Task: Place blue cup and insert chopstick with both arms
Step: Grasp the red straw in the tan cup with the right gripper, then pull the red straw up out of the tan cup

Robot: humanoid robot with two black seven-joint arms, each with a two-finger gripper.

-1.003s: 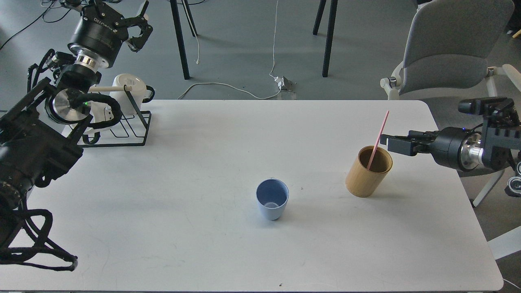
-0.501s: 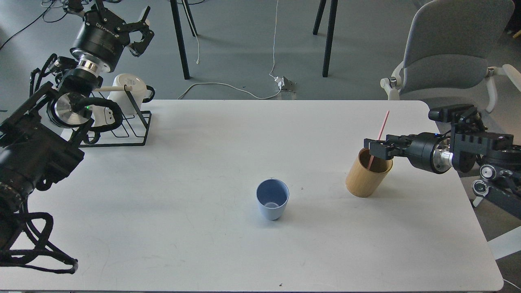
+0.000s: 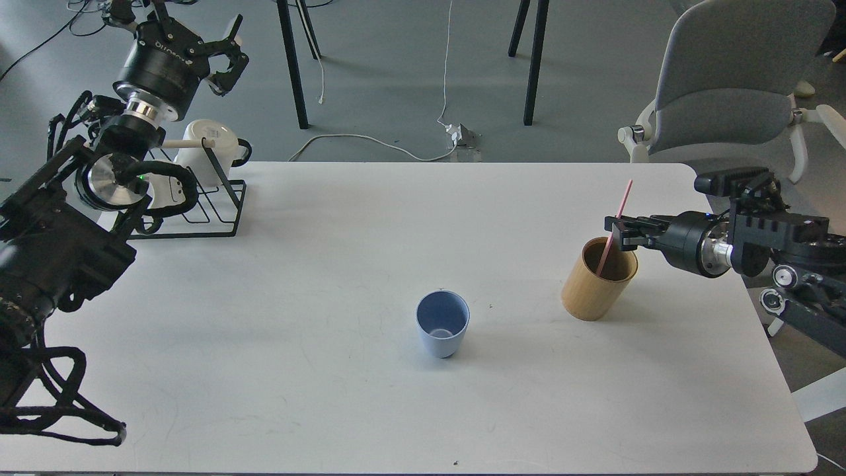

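The big white worktop [image 3: 330, 396] is carrying everything. Far back on its left corner a black wire rack [image 3: 198, 211] is sitting with a white mug [image 3: 206, 142] in it.

The blue cup [image 3: 442, 323] is standing upright near the middle of the worktop, open end up, with nothing inside it. So the cup part of the job is looking done. No hand is touching it.

Well to the right of it a wooden pot [image 3: 599, 279] is standing upright. A thin pink stick [image 3: 615, 225] is poking up out of the pot. I am guessing this is the chopstick. It is not in the blue cup yet, so putting it there is the part that is left.

The right hand [image 3: 620, 233] is coming in from the right and sitting right at the stick, just above the rim of the pot. Its fingers are looking close together around the stick, but it is dark and small, so I cannot tell if it is really gripping.

The left hand [image 3: 221, 46] is hanging high above the rack, far from the cup. Its fingers are spreading apart and holding nothing.
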